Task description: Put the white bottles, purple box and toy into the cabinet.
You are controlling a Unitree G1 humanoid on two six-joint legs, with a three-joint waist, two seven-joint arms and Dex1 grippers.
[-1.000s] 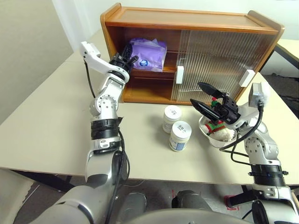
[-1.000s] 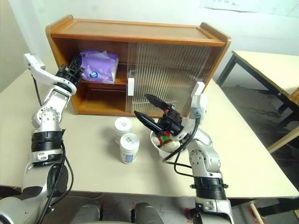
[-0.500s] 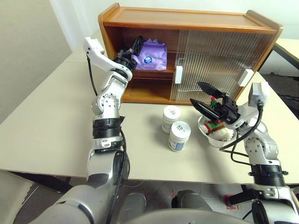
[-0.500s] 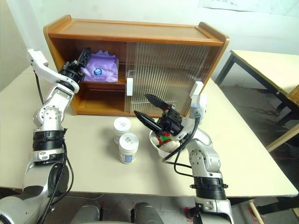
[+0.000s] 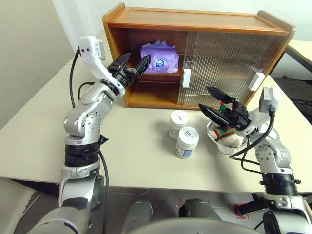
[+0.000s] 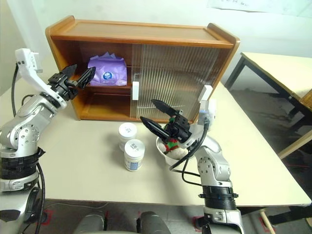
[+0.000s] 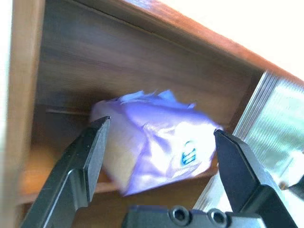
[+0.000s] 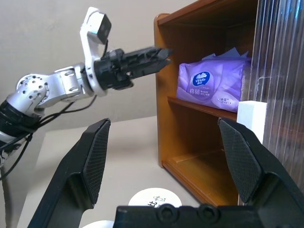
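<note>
The purple box (image 5: 160, 59) lies on the upper shelf of the cabinet (image 5: 195, 20), in its open left half. My left gripper (image 5: 135, 60) hangs open just outside the shelf, pointing at the box and clear of it; the left wrist view frames the box (image 7: 156, 142) between the fingers. Two white bottles (image 5: 179, 123) (image 5: 187, 141) stand on the table in front of the cabinet. The toy (image 5: 227, 132) sits in a white bowl (image 5: 215, 141). My right gripper (image 5: 204, 97) is open and empty above the bowl's left edge.
Ribbed sliding doors (image 5: 224, 63) with white handles cover the cabinet's middle and right. The lower shelf (image 5: 151, 95) on the left is open. A second table (image 6: 278, 68) stands to the right. The beige tabletop (image 5: 48, 131) stretches out to the left of the bottles.
My left gripper opened, moved away from the purple box on the upper shelf and drew back out of the cabinet, its elbow swinging left. The right arm stayed still.
</note>
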